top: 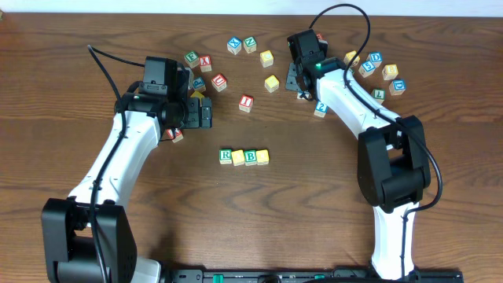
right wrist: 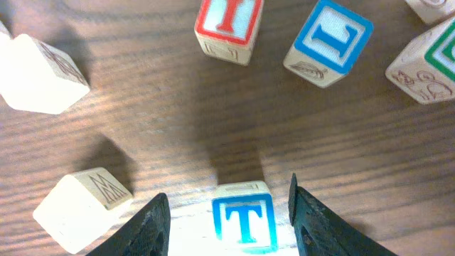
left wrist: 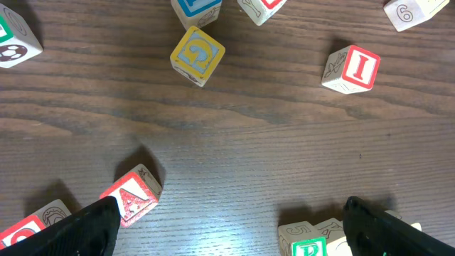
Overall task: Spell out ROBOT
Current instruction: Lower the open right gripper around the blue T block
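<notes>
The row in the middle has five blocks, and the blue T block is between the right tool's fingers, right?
No, the row has four blocks, as the overhead view shows. The blue T block is between the fingers of the right tool.

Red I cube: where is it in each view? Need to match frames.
Overhead: red I cube, centre, just above the cube row.
Left wrist: upper right.
Right wrist: a red-lettered cube cropped at the top edge; cannot tell if it is the same.
Shared landmark: green R cube, left end of the cube row overhead, bottom edge in left wrist.
</notes>
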